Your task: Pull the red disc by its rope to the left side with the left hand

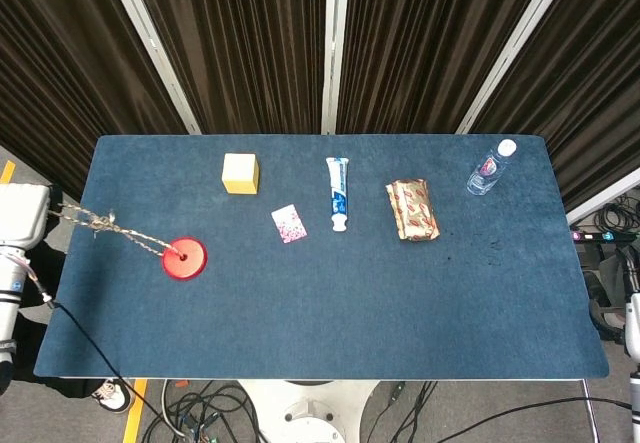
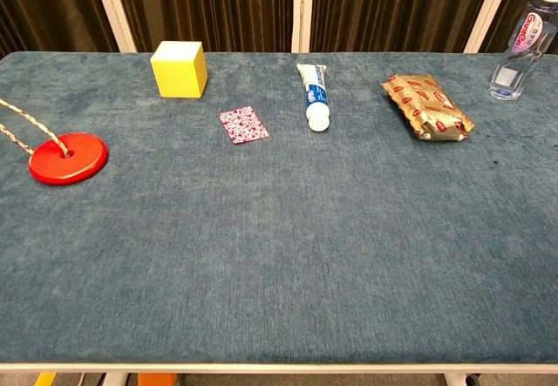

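One red disc (image 1: 184, 260) lies flat near the desk's (image 1: 330, 313) left edge; its rope (image 1: 112, 228) runs taut up-left, past that edge, to the left robot hand (image 1: 22, 216), which grips the rope's end.

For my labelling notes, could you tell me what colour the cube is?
The cube is yellow, clearest in the chest view.

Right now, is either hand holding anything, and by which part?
The left hand, just off the table's left edge, holds the rope by its far end; the other end is tied to the red disc. The right hand is out of view.
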`<state>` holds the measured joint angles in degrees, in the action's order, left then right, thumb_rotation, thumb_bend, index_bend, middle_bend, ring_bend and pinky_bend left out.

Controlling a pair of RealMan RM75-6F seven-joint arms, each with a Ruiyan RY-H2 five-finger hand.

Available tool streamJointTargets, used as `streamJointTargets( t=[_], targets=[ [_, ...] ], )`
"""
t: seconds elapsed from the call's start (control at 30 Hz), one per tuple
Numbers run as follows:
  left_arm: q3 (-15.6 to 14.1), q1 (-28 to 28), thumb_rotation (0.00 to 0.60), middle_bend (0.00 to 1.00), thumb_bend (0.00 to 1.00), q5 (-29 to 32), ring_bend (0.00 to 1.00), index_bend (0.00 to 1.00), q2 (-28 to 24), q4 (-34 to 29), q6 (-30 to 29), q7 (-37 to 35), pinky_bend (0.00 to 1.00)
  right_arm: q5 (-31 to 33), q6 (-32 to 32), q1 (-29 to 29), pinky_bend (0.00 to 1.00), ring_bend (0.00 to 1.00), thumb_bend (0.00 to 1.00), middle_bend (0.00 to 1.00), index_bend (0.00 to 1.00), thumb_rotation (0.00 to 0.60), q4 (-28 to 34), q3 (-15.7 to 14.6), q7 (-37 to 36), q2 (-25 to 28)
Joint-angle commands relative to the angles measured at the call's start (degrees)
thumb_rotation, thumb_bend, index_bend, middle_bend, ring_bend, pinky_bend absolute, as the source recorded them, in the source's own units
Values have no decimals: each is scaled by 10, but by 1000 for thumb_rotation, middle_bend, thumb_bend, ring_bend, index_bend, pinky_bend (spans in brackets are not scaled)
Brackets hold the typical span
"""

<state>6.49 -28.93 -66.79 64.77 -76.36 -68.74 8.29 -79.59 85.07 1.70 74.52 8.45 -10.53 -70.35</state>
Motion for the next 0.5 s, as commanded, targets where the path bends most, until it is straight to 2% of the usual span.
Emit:
streamJointTargets(
  t=[0.03,0.27,0.33,0.37,0.4,0.43,0.47,0.5],
  targets=[
    [14,-17,600,977,653,-40,785,769,18,-21,2,-36,808,0,1,0,0,0,280,0,0,600,1,0,1,0],
    [-1,-56,600,974,634,-141,779,765,93,-12,18,-103,796,2,-4,1,0,0,280,0,0,600,-2,-1,-1,-3],
    [-15,-70,600,904,617,-152,681,680,108,-1,55,-106,717,3,-5,1,0,0,280,0,0,600,-4,-1,-3,-4],
    [-23,-80,600,792,591,-148,551,549,105,-2,89,-98,645,3,-5,1,0,0,280,0,0,600,-5,-1,-4,-4],
    [-30,-90,600,624,556,-141,385,380,98,-7,123,-89,571,3,-4,0,0,0,279,0,0,600,-7,-1,-6,-4],
    [-34,-101,600,495,526,-129,280,275,90,-16,160,-80,521,4,-4,0,0,0,279,0,0,600,-8,-1,-8,-4],
    [-34,-106,600,300,477,-119,154,158,85,-22,178,-76,444,5,-4,-1,0,0,279,0,0,600,-10,-1,-9,-4],
    [-32,-109,600,146,424,-110,70,101,82,-26,190,-70,369,6,-5,-1,0,0,280,0,0,600,-11,0,-11,-4]
  ],
)
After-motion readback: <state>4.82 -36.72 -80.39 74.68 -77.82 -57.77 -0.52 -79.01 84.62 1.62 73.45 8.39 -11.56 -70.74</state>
